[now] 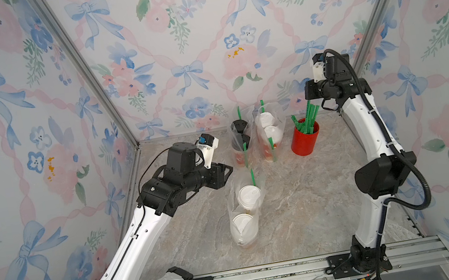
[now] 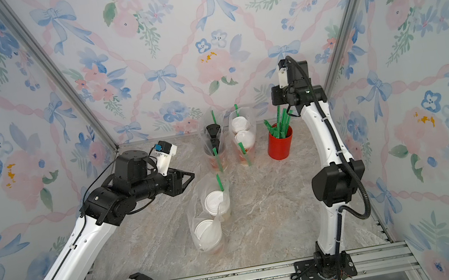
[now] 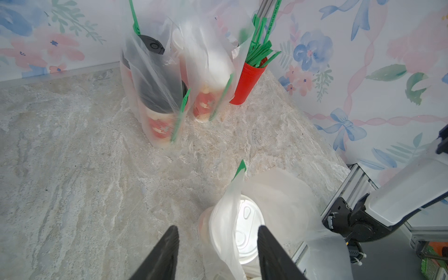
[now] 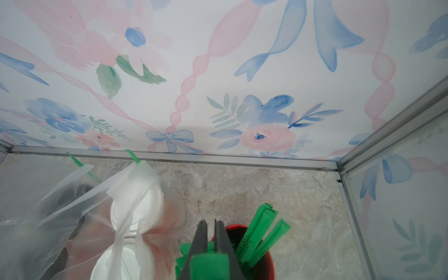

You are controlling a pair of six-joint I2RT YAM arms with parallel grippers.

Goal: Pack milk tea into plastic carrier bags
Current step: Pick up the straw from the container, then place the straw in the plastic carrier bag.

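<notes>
Three plastic carrier bags stand on the table, each holding two cups of milk tea. The back left bag (image 1: pixel 241 139) has black-lidded cups. The back right bag (image 1: pixel 271 134) has white-lidded red cups. The front bag (image 1: pixel 245 214) has two white-lidded cups, and a white lid (image 3: pixel 249 218) shows through it. My left gripper (image 3: pixel 218 232) is open, apart from and above that front bag's top. My right gripper (image 4: pixel 211 221) hangs over the red straw cup (image 4: pixel 264 257), shut on a green straw (image 4: pixel 209 266).
The red cup (image 1: pixel 305 139) of green straws stands at the back right beside the bags. Green straws poke out of all three bags. Flowered walls close in the marble table (image 1: pixel 306 210) at the back and sides. A metal rail (image 1: pixel 270 274) runs along the front.
</notes>
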